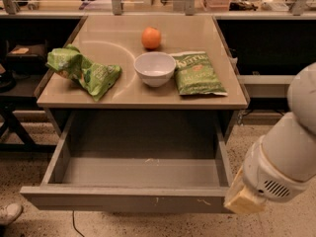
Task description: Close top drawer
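Observation:
The top drawer [123, 199] is a wide grey metal drawer under the tan table, pulled far out toward me. Its inside [143, 171] is empty, and its flat front has small pale scratch marks right of centre. My white arm [286, 162] comes in from the right. My gripper [242, 199], a tan-coloured end piece, is low at the drawer's front right corner, right by the end of the front panel. I cannot tell whether it touches the drawer.
On the table top [118, 95] lie a crumpled green bag [81, 70], a white bowl [155, 68], an orange [151, 37] and a flat green chip bag [197, 73]. A shoe [9, 213] and a black cable [74, 224] are on the speckled floor at the left.

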You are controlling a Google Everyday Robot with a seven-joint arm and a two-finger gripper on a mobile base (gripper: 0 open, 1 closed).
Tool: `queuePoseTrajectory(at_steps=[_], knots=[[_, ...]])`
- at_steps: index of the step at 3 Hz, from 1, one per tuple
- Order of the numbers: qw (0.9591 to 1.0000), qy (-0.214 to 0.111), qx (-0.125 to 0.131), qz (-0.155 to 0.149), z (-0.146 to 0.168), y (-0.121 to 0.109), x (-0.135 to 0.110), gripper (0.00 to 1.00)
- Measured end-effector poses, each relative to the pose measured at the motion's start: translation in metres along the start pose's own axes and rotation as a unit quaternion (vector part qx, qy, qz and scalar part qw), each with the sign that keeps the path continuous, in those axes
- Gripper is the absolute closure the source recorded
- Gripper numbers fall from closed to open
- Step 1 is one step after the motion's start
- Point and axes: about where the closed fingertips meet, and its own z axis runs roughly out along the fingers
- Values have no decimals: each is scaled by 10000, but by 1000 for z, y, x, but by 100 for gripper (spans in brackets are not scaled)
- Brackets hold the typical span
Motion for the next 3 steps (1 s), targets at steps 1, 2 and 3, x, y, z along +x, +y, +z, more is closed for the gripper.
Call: queuePoseTrajectory(at_steps=[1,2,3], knots=[[9990,-39,-410,171,44,10,0,100],[9988,-32,-458,190,50,12,1,100],[9988,-32,-457,189,50,12,1,100]])
